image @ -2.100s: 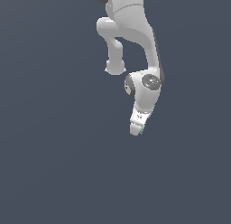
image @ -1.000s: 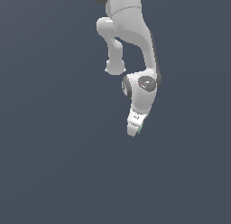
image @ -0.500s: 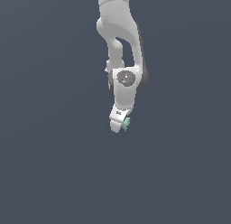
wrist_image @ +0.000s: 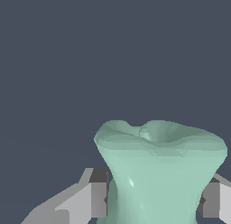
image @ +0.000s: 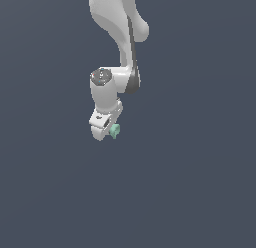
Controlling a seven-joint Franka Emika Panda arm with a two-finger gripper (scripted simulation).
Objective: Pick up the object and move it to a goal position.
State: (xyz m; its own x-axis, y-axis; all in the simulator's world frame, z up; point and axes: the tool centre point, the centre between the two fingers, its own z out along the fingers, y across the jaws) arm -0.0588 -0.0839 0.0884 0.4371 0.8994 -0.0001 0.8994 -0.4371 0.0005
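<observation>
Your gripper [image: 111, 132] is clamped on the mint-green spool-shaped object [wrist_image: 160, 173], one dark pad [wrist_image: 99, 193] pressed to each side of its pinched waist. In the exterior view the object [image: 115, 130] sticks out at the hand's 4 o'clock. You look mid-carry; no goal marker shows, so hold the grip and carry on.

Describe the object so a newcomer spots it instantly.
Follow the white arm down to its gripper. The object is the small mint-green spool, pinched at the waist, clamped between the fingers. It is the only coloured thing against the grey backdrop.
</observation>
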